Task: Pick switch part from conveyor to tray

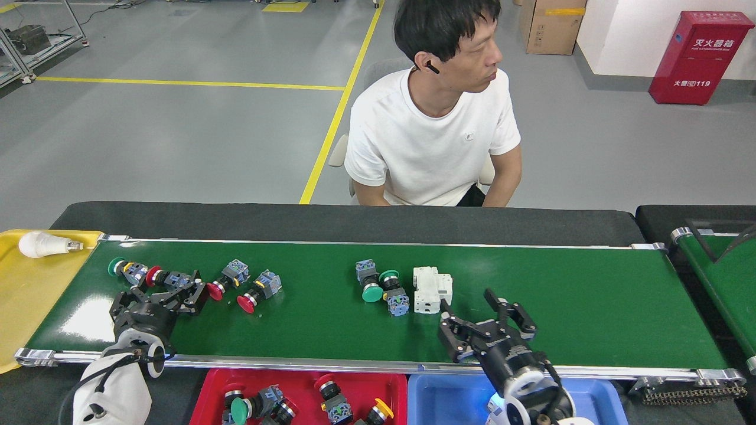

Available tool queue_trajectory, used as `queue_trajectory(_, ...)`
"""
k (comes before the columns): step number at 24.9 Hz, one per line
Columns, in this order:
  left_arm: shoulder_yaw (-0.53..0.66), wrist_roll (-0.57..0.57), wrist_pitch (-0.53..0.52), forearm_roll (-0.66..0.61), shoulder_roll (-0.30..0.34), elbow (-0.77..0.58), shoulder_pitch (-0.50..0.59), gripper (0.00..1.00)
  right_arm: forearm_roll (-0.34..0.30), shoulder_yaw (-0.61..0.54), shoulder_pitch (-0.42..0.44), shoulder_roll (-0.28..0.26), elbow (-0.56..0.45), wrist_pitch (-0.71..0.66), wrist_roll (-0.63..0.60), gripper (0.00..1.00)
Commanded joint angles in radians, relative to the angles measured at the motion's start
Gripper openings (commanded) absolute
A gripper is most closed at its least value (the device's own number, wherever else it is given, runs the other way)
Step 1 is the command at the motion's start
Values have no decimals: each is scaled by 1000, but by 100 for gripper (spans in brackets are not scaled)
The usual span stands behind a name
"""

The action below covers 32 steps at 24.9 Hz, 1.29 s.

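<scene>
My left gripper (168, 295), fingers spread, hovers just in front of the switch part (171, 278) lying lengthwise on the conveyor (590, 307), while my right gripper (484, 321), also spread, sits near the white breaker (432, 289).

Conveyor (590, 307): long shiny green belt w/ silver rails. Switch parts lie on their sides on it: four at its left end (195, 282), two green ones (381, 286) near the middle. Red tray (301, 383) sits just below conveyor's near rail.
</scene>
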Motion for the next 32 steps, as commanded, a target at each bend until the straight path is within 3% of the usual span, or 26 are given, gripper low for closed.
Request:
queue_trajectory(1, -11, 28, 1, 5, 13, 15, -32, 36, 2, 49, -47, 27, 47, 67, -3, 92)
queue_trajectory(3, -8, 28, -35, 6, 11, 11, -32, 8, 2, 95, -86, 47, 116, 90, -4, 92)
queue_trajectory(5, -3, 28, -63, 11, 8, 3, -30, 4, 2, 115, -129, 73, 181, 106, -16, 92)
queue_trajectory(7, 2, 29, -69, 28, 7, -32, -19, 4, 3, 124, -163, 103, 234, 115, -30, 92)
queue_trajectory(9, 2, 29, -86, 72, 7, -121, 36, 4, 0, 139, -160, 102, 219, 112, -30, 93)
queue_trajectory(14, 16, 20, -143, 134, 28, -575, 355, 4, -1, 210, -145, 99, 188, 110, -30, 94)
queue_trajectory(19, 19, 23, -181, 134, 16, -919, 639, 4, 0, 222, -142, 99, 193, 109, -32, 94)
queue_trajectory(24, -41, 29, -215, 105, 1, -1126, 818, 4, 3, 262, -139, 86, 208, 107, -33, 94)
queue_trajectory(27, -155, 56, -217, 31, 14, -1141, 838, 5, 2, 266, -145, 99, 239, 112, -33, 94)
queue_trajectory(29, -244, 71, -217, -83, 14, -1135, 846, 8, 2, 266, -149, 102, 245, 113, -39, 94)
queue_trajectory(30, -273, 72, -217, -135, 5, -1132, 846, 17, 2, 266, -152, 106, 247, 115, -41, 94)
queue_trajectory(32, -287, 72, -215, -152, -16, -1132, 846, 54, -1, 263, -160, 114, 253, 115, -47, 94)
